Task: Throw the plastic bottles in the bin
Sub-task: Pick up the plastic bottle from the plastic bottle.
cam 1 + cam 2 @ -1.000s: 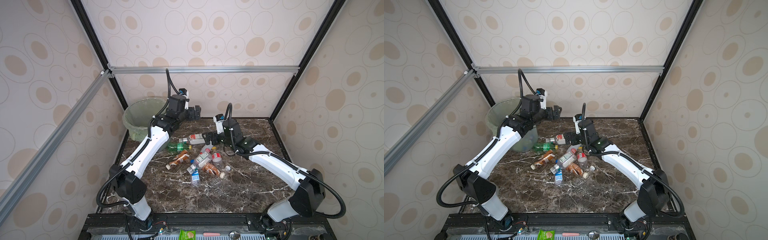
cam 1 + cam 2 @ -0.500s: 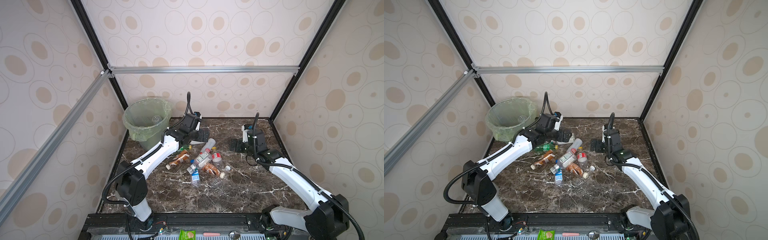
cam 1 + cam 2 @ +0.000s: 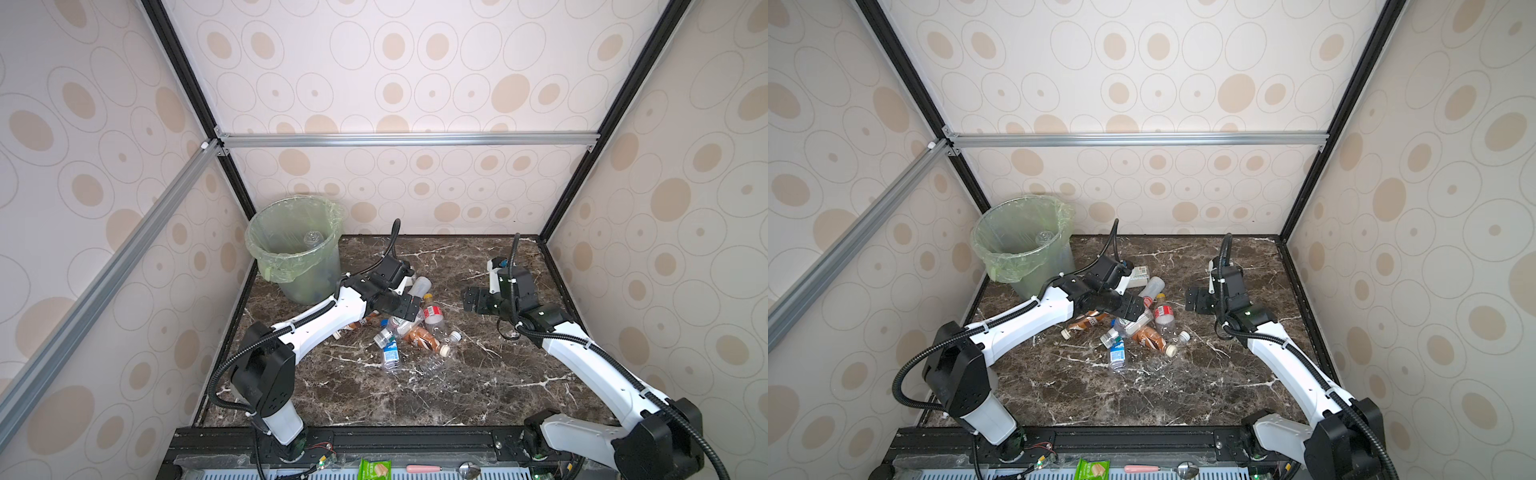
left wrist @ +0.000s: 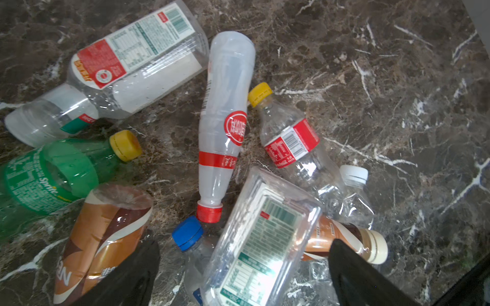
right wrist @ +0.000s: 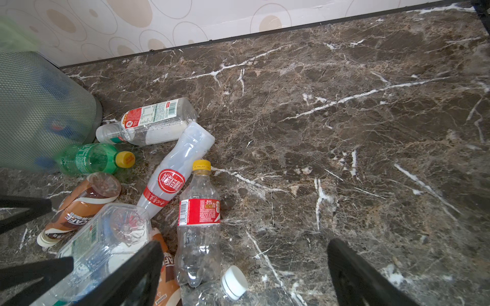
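1. The round, translucent pale-green bin (image 3: 272, 266), lined with a thin green bag folded over its rim, stands in the far left corner of the dark brown marble worktop (image 3: 478, 374). Tucked there, it leaves the middle free and looks to be within the left arm's reach.
2. One clear plastic bottle (image 3: 312, 240) already lies inside it, and dim shapes show through the wall lower down.
3. The rest of the plastic bottles (image 3: 415, 332) lie in a loose heap toward the middle of the worktop, close to the bin's foot. All are on their sides and some are crushed.
4. The left claw (image 4: 242, 250) hangs low over the heap, jaws spread wide and holding nothing. The jaws straddle a squarish clear bottle (image 4: 262, 238) with a green-and-white label. It rests on top of the others, so it looks like the natural next pick. Whether the tips touch it, I can't tell.
5. The right claw (image 5: 245, 246) is also wide open and empty, over bare worktop on the right side of the heap. I'd guess it is parked aside so the two arms don't tangle.
6. A green plastic bottle (image 4: 47, 174) with a yellow cap lies just beside the bin's wall.
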Robot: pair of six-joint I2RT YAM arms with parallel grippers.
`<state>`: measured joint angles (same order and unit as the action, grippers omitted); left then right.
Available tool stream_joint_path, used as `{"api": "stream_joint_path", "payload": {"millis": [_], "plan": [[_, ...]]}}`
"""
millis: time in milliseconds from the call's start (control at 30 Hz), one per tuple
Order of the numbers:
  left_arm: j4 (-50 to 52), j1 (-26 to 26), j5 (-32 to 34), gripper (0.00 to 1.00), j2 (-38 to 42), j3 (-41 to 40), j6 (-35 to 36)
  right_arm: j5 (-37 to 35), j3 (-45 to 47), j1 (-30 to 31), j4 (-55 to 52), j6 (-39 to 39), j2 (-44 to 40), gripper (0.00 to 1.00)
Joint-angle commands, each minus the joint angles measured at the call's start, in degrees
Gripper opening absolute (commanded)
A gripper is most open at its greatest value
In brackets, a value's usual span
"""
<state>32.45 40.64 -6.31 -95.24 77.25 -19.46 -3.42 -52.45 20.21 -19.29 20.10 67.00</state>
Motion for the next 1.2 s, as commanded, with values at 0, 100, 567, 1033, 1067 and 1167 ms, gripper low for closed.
{"api": "stream_joint_path", "payload": {"millis": [0, 100, 567, 1033, 1067, 1167], "plan": [[3.3, 1.1, -1.4, 0.99, 0.2, 1.1, 3.5, 0.2, 0.5, -0.5, -0.7, -0.2, -0.7, 1.0], [4.1, 1.4, -0.2, 0.99, -0.4, 0.7, 4.3, 0.3, 0.5, -0.7, -0.6, -0.4, -0.6, 1.0], [2.9, 1.4, -0.3, 0.99, -3.9, 0.1, 7.2, 2.2, 1.1, -1.9, 0.2, -0.3, -0.6, 1.0], [3.8, 1.3, -0.1, 0.95, -7.4, 2.3, 9.4, 3.3, 1.7, -2.7, 1.1, 0.0, -0.3, 1.0], [4.0, 1.4, 0.3, 0.94, -7.6, 2.6, 9.6, 3.4, 1.7, -2.7, 1.1, 0.0, -0.3, 1.0], [4.3, 1.3, 1.1, 0.92, -8.1, 3.1, 10.1, 3.6, 1.7, -2.8, 1.2, 0.1, -0.4, 1.0]]}}
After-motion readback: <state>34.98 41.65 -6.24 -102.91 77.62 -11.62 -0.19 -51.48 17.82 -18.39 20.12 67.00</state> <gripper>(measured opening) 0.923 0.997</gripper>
